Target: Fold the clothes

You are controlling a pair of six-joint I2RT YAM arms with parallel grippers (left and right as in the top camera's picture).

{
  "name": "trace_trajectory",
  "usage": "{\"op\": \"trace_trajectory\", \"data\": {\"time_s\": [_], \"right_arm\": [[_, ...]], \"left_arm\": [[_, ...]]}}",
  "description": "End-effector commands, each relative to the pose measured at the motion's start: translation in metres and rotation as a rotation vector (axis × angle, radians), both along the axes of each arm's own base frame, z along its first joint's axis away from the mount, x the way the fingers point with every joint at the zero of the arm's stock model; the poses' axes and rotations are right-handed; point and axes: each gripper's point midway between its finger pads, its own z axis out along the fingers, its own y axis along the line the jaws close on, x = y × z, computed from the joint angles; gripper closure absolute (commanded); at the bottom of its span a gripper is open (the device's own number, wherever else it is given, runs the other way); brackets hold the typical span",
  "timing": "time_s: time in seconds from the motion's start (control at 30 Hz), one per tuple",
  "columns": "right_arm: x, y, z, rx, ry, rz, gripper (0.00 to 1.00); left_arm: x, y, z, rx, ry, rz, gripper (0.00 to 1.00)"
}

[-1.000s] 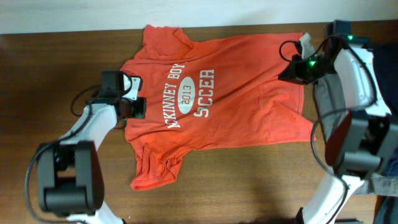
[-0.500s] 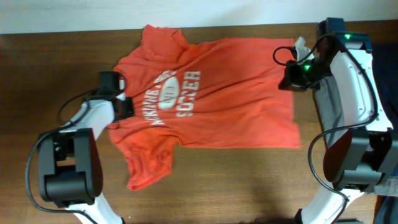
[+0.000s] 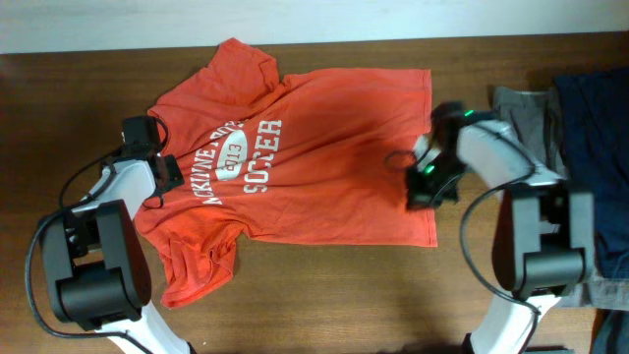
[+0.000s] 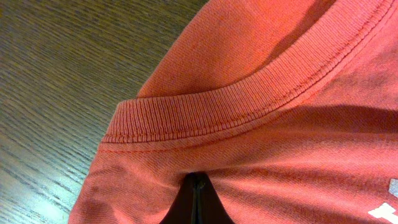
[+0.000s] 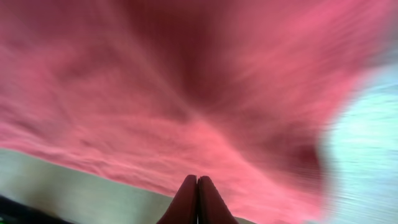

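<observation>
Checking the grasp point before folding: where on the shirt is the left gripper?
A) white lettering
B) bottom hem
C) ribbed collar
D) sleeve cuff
C: in the left wrist view the ribbed collar of the T-shirt curves just beyond the left gripper, its fingertips closed.

- Brown wooden table (image 3: 324, 285) fills the view.
- Grey garment (image 3: 526, 101) lies at the table's right end.
- Navy garment (image 3: 595, 147) covers the table's right edge.
</observation>
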Motion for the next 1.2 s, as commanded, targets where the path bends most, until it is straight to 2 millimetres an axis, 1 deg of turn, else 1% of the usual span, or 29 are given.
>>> {"op": "trace_trajectory", "data": {"time_s": [0.0, 0.13, 0.23, 0.27, 0.3, 0.33, 0.37, 0.4, 0.43, 0.53, 0.6, 0.63, 0.7, 0.77, 0.8, 0.83, 0.87, 0.9, 1.0, 1.03, 1.07, 1.1, 1.17], "right_arm": [[-0.022, -0.009, -0.021, -0.110, 0.074, -0.060, 0.95], [-0.051, -0.018, -0.042, -0.139, 0.136, -0.091, 0.96], [-0.074, -0.023, -0.052, -0.158, 0.200, -0.129, 0.96], [-0.083, -0.024, -0.053, -0.161, 0.227, -0.127, 0.96], [-0.093, -0.024, -0.052, -0.167, 0.263, -0.123, 0.96], [-0.103, -0.024, -0.050, -0.173, 0.297, -0.116, 0.96], [-0.107, -0.024, -0.048, -0.175, 0.311, -0.111, 0.96], [-0.112, -0.023, -0.045, -0.175, 0.327, -0.104, 0.96], [-0.115, -0.021, -0.040, -0.173, 0.334, -0.098, 0.96], [-0.120, -0.013, -0.023, -0.158, 0.326, -0.074, 0.96], [-0.116, -0.009, -0.011, -0.151, 0.275, -0.060, 0.96], [-0.111, -0.008, -0.006, -0.145, 0.238, -0.060, 0.96], [-0.091, -0.007, 0.006, -0.127, 0.113, -0.071, 0.96], [-0.060, -0.011, 0.021, -0.103, -0.050, -0.107, 0.95], [-0.049, -0.013, 0.028, -0.094, -0.109, -0.125, 0.94], [-0.031, -0.018, 0.037, -0.082, -0.194, -0.154, 0.94], [-0.015, -0.025, 0.045, -0.073, -0.271, -0.185, 0.89], [-0.001, -0.032, 0.051, -0.068, -0.330, -0.212, 0.87], [0.045, -0.057, 0.064, -0.063, -0.518, -0.294, 0.87], [0.062, -0.066, 0.067, -0.064, -0.587, -0.310, 0.87], [0.071, -0.071, 0.071, -0.065, -0.626, -0.321, 0.89], [0.085, -0.078, 0.077, -0.067, -0.689, -0.329, 0.90], [0.102, -0.090, 0.088, -0.078, -0.785, -0.316, 0.96]], "left_arm": [[-0.020, -0.008, -0.031, -0.029, 0.105, -0.022, 0.99], [-0.015, -0.005, -0.024, -0.014, 0.108, -0.032, 0.97], [-0.011, 0.003, -0.013, 0.026, 0.112, -0.019, 0.96], [-0.009, 0.006, -0.008, 0.042, 0.114, -0.018, 0.93], [-0.006, 0.007, -0.004, 0.052, 0.117, -0.024, 0.91], [-0.001, 0.009, 0.005, 0.062, 0.115, -0.045, 0.86], [0.001, 0.009, 0.008, 0.064, 0.113, -0.050, 0.83], [0.006, 0.010, 0.016, 0.068, 0.107, -0.057, 0.80], [0.009, 0.010, 0.023, 0.070, 0.100, -0.057, 0.78], [0.022, 0.012, 0.049, 0.076, 0.061, -0.056, 0.67], [0.028, 0.013, 0.064, 0.079, 0.040, -0.056, 0.65], [0.032, 0.012, 0.073, 0.074, 0.025, -0.059, 0.64], [0.036, 0.008, 0.083, 0.052, 0.004, -0.069, 0.62], [0.037, 0.001, 0.088, 0.017, -0.001, -0.088, 0.61], [0.037, -0.004, 0.090, -0.010, -0.001, -0.101, 0.61], [0.036, -0.010, 0.090, -0.040, 0.000, -0.125, 0.60], [0.036, -0.017, 0.090, -0.072, 0.001, -0.159, 0.60], [0.035, -0.024, 0.090, -0.104, 0.002, -0.191, 0.59], [0.031, -0.049, 0.087, -0.227, 0.010, -0.242, 0.57], [0.028, -0.060, 0.087, -0.272, 0.016, -0.261, 0.59], [0.027, -0.065, 0.087, -0.294, 0.018, -0.272, 0.65], [0.025, -0.075, 0.091, -0.325, 0.018, -0.315, 0.69], [0.020, -0.085, 0.103, -0.338, 0.014, -0.376, 0.70]]}}
